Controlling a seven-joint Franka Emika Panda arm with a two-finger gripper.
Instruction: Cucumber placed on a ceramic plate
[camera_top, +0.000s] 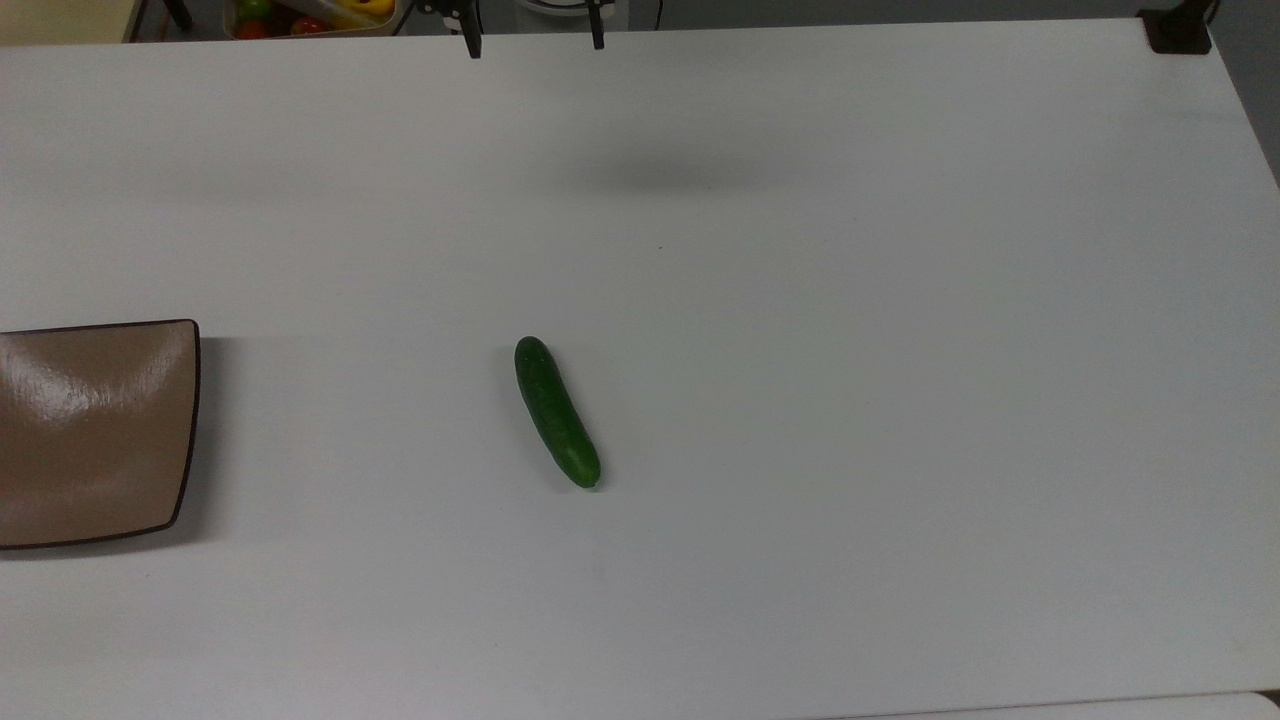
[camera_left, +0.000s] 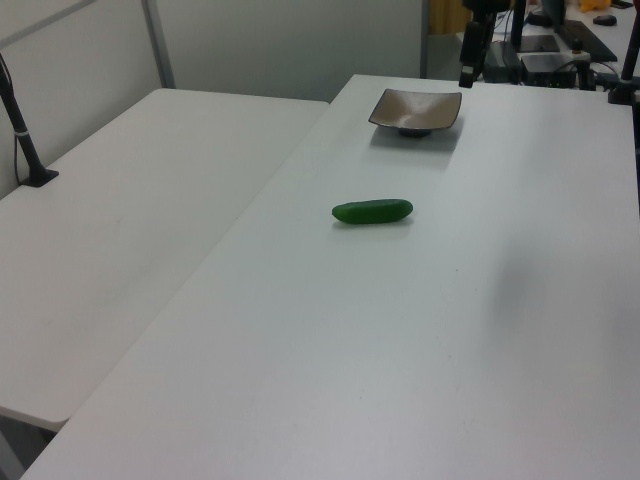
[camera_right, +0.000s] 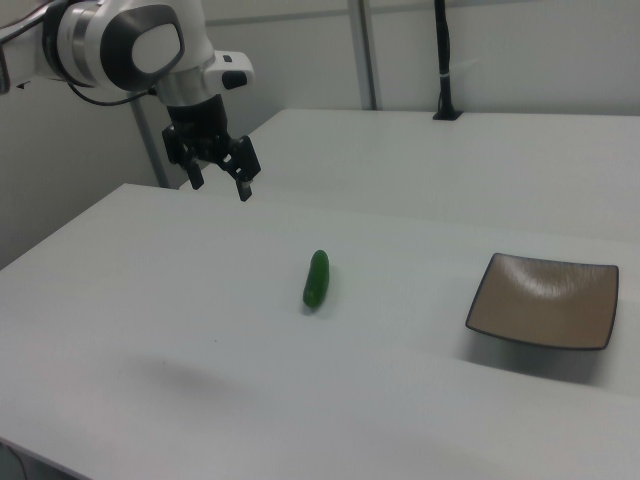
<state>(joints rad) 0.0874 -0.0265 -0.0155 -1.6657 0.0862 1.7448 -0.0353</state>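
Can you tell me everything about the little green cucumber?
The cucumber is small, dark green and a bit curved, with rounded ends and slightly bumpy, shiny skin. It looks whole and uncut. It lies flat on its side on the white table, near the middle. Only the table touches it. The brown ceramic plate sits apart from it, toward the top view's left, with nothing on it. The gripper hangs in the air, open, away from the cucumber.
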